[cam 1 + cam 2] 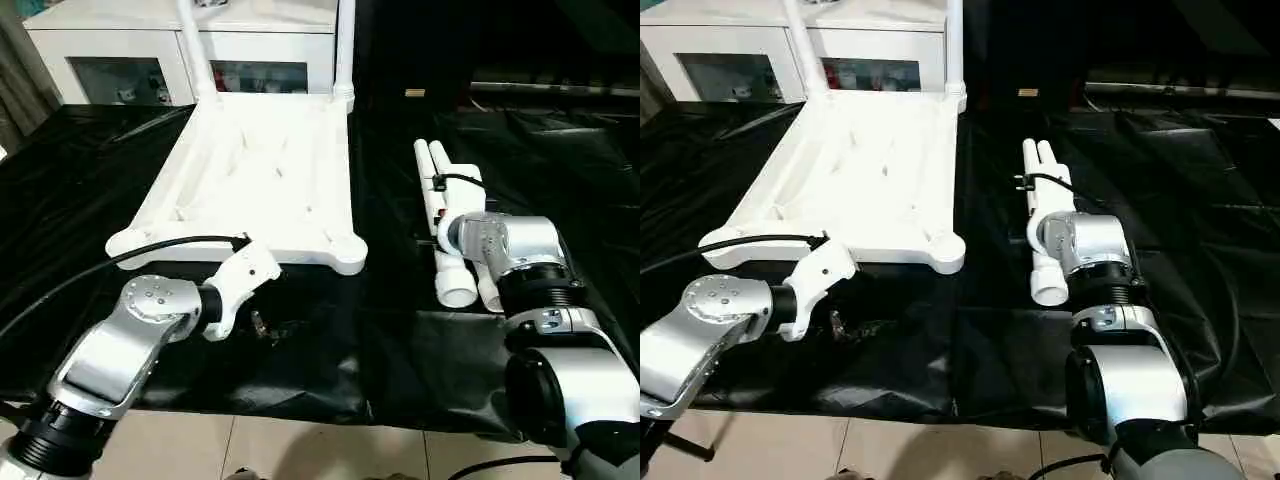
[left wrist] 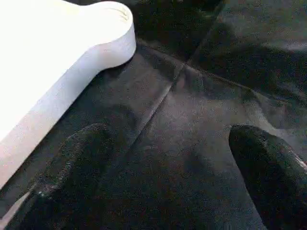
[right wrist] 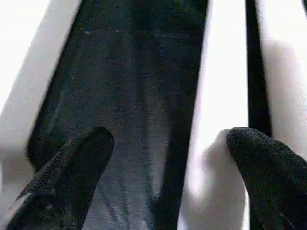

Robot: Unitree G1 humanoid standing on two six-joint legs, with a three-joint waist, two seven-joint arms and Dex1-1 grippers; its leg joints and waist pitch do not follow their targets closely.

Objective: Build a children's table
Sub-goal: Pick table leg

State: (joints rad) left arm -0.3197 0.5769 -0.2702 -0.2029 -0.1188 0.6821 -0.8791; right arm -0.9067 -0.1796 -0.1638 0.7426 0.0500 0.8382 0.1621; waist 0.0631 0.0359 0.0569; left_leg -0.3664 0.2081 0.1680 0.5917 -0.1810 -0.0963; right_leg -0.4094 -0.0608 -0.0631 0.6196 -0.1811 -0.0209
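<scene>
The white tabletop [image 1: 260, 170] lies underside up on the black sheet, with two white legs [image 1: 345, 50] standing upright in its far corner sockets. Two loose legs [image 1: 440, 175] lie side by side to its right. My left gripper [image 2: 168, 134] hovers open over bare sheet just in front of the tabletop's near edge, beside a rounded corner [image 2: 110, 28]. My right gripper [image 3: 168, 136] is open above the loose legs, one finger [image 3: 259, 163] over a leg [image 3: 220, 72] and the other over the sheet.
A white glass-door cabinet [image 1: 120, 60] stands behind the tabletop. The black sheet [image 1: 400, 350] covers the work area and ends at a tiled floor [image 1: 300, 450] near me. A black cable [image 1: 120, 255] runs along my left arm.
</scene>
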